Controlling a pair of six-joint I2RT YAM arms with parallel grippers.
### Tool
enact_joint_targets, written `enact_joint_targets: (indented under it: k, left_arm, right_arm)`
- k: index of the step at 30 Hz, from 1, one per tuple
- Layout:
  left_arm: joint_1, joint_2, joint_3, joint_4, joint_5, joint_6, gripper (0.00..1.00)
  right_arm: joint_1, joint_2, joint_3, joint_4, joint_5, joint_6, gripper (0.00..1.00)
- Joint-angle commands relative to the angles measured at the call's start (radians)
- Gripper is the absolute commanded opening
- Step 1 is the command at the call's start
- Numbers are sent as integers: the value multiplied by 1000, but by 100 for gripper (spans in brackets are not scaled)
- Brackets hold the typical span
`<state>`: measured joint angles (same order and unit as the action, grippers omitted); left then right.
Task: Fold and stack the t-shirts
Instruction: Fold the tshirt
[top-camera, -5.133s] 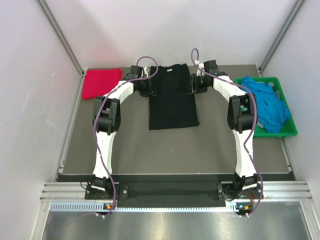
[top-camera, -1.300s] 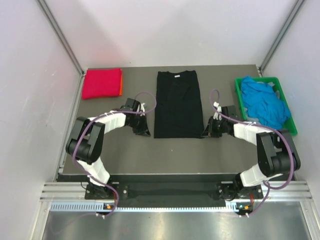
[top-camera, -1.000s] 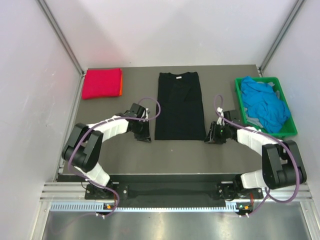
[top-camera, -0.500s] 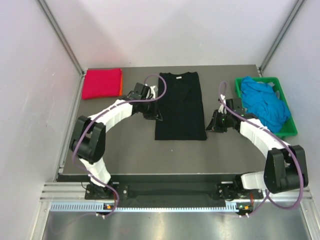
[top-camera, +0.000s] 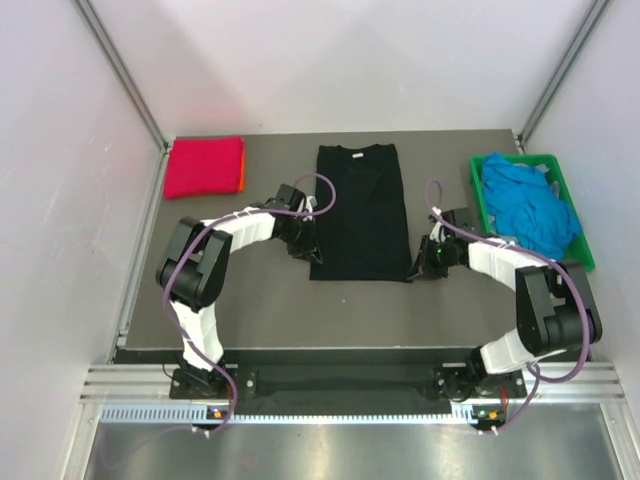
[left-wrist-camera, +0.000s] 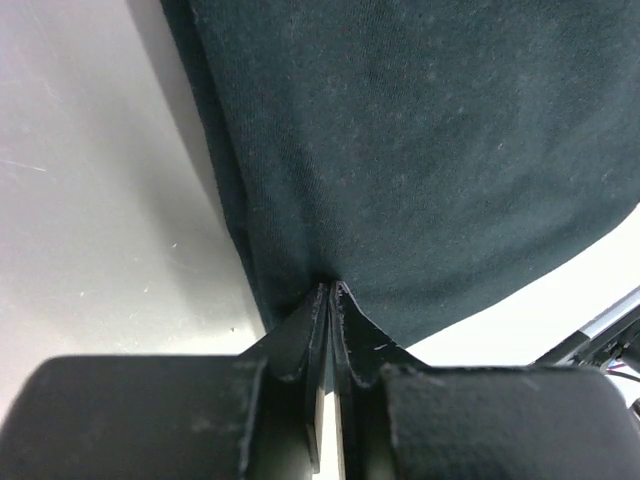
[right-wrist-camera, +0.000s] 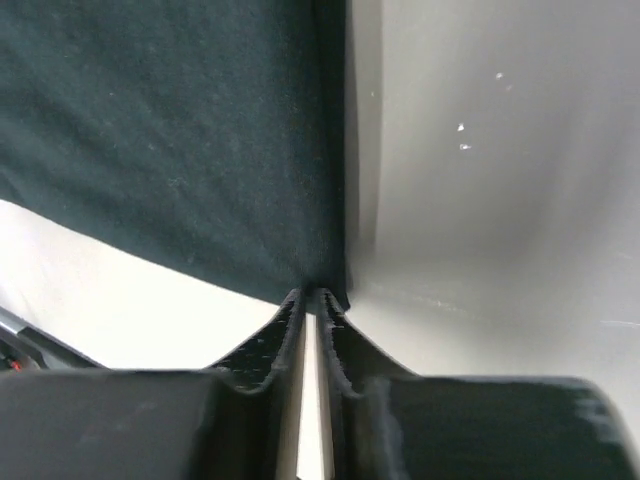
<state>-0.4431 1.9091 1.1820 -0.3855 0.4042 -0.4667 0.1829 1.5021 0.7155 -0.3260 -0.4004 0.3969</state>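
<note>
The counter (top-camera: 350, 310) I work over is a dark grey matte slab, faintly speckled up close. Plain pale walls (top-camera: 350, 60) close it in on three sides, with slanting aluminium posts (top-camera: 125, 75) at the far corners. A ribbed metal rail (top-camera: 580, 375) runs along the near edge. The light is soft and even.

Table (top-camera: 350, 310); black shirt (top-camera: 360, 215), red shirt (top-camera: 203, 167), crate (top-camera: 586, 258)

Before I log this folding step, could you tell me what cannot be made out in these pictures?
- Wrist views: most of the black shirt, cut off by the edges.
- Crate: how many blue shirts, bunched together.
- Orange shirt: only a sliver under the red shirt.
</note>
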Motion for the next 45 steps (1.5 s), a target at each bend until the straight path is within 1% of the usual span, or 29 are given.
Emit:
enact_joint_targets:
  k: [1,4,6,7,8,9,10,11,12,14,17,19,21,22,24,27,32,40,45]
  left_arm:
    - [1,-18,45,-10,-51,17,11]
    - [17,-7,132,-27,-53,22,15]
    - [53,23,174,-36,-35,23,15]
    - [66,39,212,-32,-24,28,16]
    - [90,57,234,-29,-16,39,16]
    - [102,97,282,-32,5,42,16]
    - [113,114,304,-35,16,43,17]
    - [130,129,323,-32,27,51,18]
    - [135,152,338,-18,48,59,20]
    - [141,169,373,-10,44,91,22]
    - [141,205,412,-10,33,120,26]
    - [141,220,427,5,50,129,27]
    - [142,246,438,14,65,140,28]
    - [142,251,447,23,73,143,28]
    - [142,264,449,39,84,146,29]
    - [142,280,468,36,59,152,30]
    - [142,309,508,2,16,178,30]
    - [142,337,588,-23,2,194,32]
    - [142,384,659,-61,-8,212,32]
  right_arm:
    - [7,-78,74,-5,35,-29,11]
    - [6,-76,165,-10,29,-43,19]
    - [3,-31,245,4,20,-75,21]
    - [3,33,272,18,34,-84,22]
    - [-3,71,336,18,50,-93,22]
    - [-13,137,364,31,19,-102,25]
    - [-13,165,387,69,-20,-116,27]
    - [-13,194,445,67,-34,-148,29]
    - [-13,220,475,61,-31,-165,30]
    - [-17,286,551,38,-11,-217,32]
    - [-17,340,611,36,-3,-268,36]
    - [-20,372,637,24,23,-286,41]
    - [-29,394,676,9,44,-290,44]
    - [-34,414,688,5,43,-291,48]
    - [-36,429,711,5,38,-293,50]
    - [-36,472,743,4,34,-299,50]
    - [-40,518,797,-10,31,-308,48]
    - [-48,578,851,-19,23,-325,47]
    - [-46,606,871,-16,18,-328,47]
